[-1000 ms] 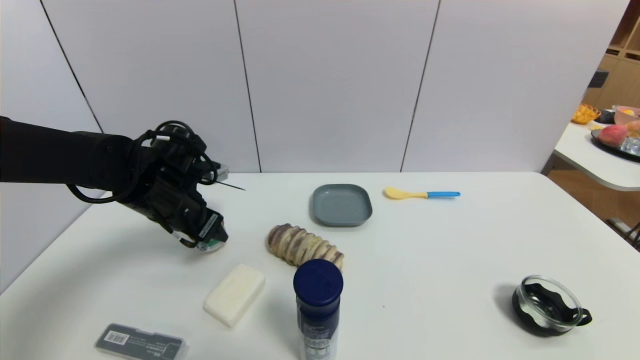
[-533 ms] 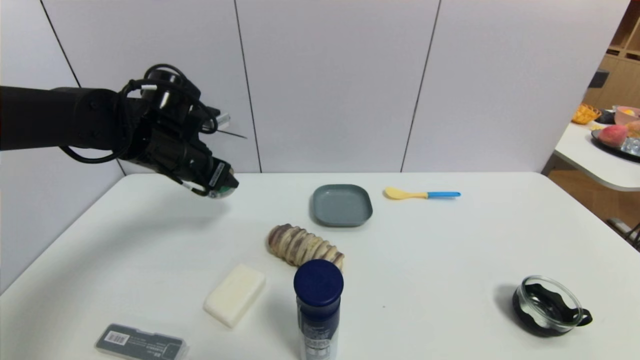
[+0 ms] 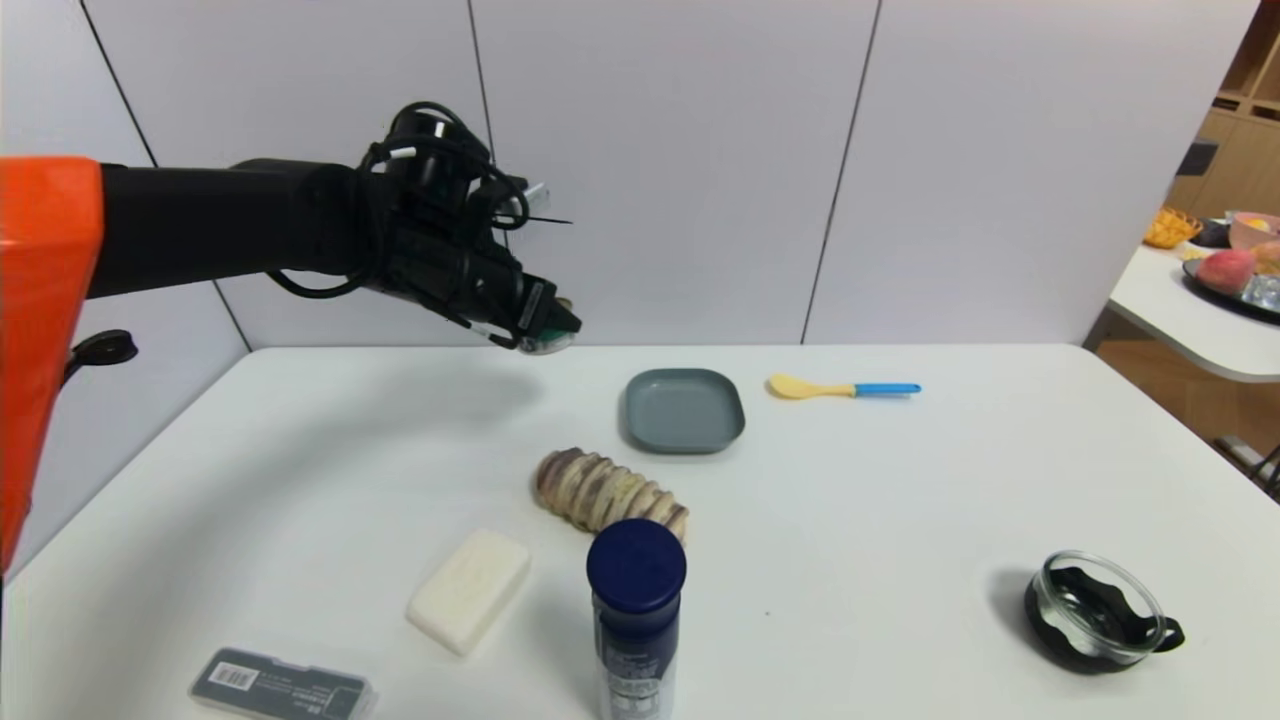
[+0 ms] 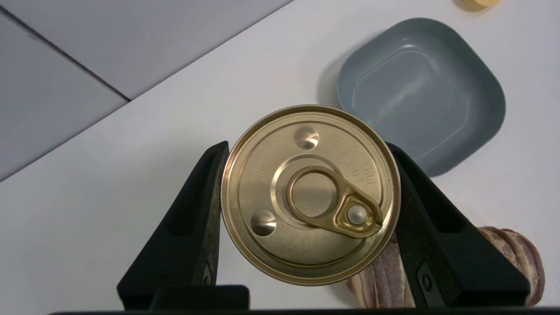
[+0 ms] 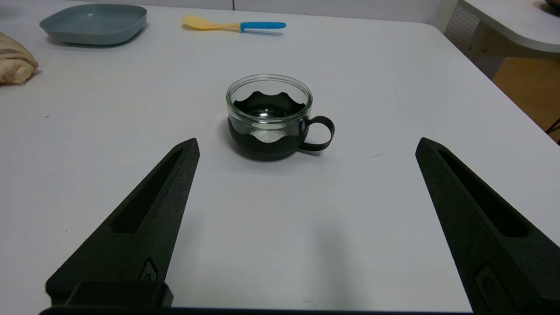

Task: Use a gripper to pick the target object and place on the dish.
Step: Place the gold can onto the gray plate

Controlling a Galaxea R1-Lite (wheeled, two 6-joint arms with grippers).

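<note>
My left gripper [image 3: 548, 335] hangs high above the table's far left-centre, shut on the target object, a squat tin can [image 3: 551, 344]. In the left wrist view the can's gold pull-tab lid [image 4: 310, 192] fills the gap between both black fingers [image 4: 192, 232]. The dish [image 3: 684, 409], a grey-blue square plate, lies empty to the right of the held can; the dish [image 4: 422, 92] also shows beyond the can from the left wrist. My right gripper [image 5: 306, 166] is open, low over the table's near right, out of the head view.
A striped bread roll [image 3: 608, 493], a white soap bar [image 3: 469, 588], a blue-capped bottle [image 3: 636, 610] and a black box [image 3: 282, 685] sit near the front. A yellow spoon with blue handle [image 3: 840, 387] lies right of the dish. A glass cup [image 3: 1098, 608] stands front right.
The left arm has lifted the can off the table and carried it up and to the right, toward the dish. Everything on the table stays put.
</note>
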